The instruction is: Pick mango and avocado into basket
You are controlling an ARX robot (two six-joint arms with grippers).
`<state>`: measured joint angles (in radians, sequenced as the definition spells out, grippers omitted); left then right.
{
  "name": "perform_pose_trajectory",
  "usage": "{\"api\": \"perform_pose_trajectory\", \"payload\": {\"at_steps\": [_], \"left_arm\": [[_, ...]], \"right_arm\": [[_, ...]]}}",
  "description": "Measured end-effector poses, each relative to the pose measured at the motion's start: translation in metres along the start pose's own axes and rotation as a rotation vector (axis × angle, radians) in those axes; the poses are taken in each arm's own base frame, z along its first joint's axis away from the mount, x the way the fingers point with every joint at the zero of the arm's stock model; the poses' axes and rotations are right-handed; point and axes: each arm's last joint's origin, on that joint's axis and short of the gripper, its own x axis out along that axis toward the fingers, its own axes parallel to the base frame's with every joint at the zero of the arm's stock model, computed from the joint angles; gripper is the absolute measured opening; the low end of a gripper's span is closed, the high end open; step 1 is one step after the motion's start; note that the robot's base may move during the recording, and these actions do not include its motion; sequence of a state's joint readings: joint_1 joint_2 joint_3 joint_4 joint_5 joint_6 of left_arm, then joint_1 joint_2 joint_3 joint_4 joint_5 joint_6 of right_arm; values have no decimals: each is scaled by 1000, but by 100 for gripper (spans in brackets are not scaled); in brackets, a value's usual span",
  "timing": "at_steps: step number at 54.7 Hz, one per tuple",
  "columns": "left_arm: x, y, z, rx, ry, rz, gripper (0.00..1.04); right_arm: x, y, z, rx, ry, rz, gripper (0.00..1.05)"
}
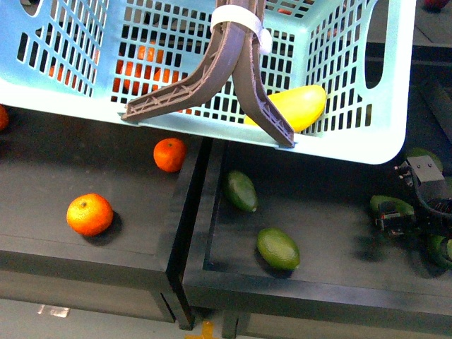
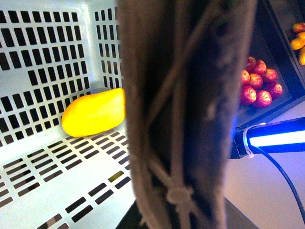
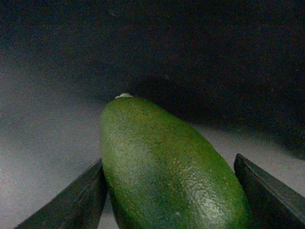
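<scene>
The light teal basket [image 1: 367,134] hangs high across the front view, above the dark bins. Its brown handle [image 2: 186,114], tied with a white zip tie [image 1: 244,25], fills the left wrist view; my left gripper is shut on it, its fingers hidden. The yellow mango [image 1: 300,106] lies inside the basket [image 2: 57,157], where the left wrist view also shows the mango [image 2: 93,113]. My right gripper [image 3: 171,200] is shut on a dark green avocado [image 3: 167,167], both fingers [image 3: 71,200] pressed against its sides. That gripper [image 1: 399,215] sits low at the right bin's far right.
Two loose avocados [image 1: 241,191] [image 1: 277,248] lie in the right bin, more green fruit [image 1: 441,251] by my right gripper. Oranges [image 1: 90,214] [image 1: 169,155] sit in the left bin beyond a raised divider [image 1: 191,212]. Red apples [image 2: 259,86] show past the handle.
</scene>
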<state>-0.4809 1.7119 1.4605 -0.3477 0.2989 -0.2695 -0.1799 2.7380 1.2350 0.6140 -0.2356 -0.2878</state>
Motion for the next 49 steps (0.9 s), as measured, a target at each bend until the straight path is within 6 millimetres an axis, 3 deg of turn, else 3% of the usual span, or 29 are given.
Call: {"api": "perform_pose_trajectory", "payload": {"at_steps": [6, 34, 40, 49], "left_arm": [[0, 0, 0, 0, 0, 0, 6], [0, 0, 0, 0, 0, 0, 6], [0, 0, 0, 0, 0, 0, 6], [0, 0, 0, 0, 0, 0, 6]], "right_arm": [[0, 0, 0, 4, 0, -2, 64], [0, 0, 0, 27, -16, -6, 62], [-15, 1, 5, 74, -49, 4, 61], [-53, -8, 36, 135, -158, 2, 61]]}}
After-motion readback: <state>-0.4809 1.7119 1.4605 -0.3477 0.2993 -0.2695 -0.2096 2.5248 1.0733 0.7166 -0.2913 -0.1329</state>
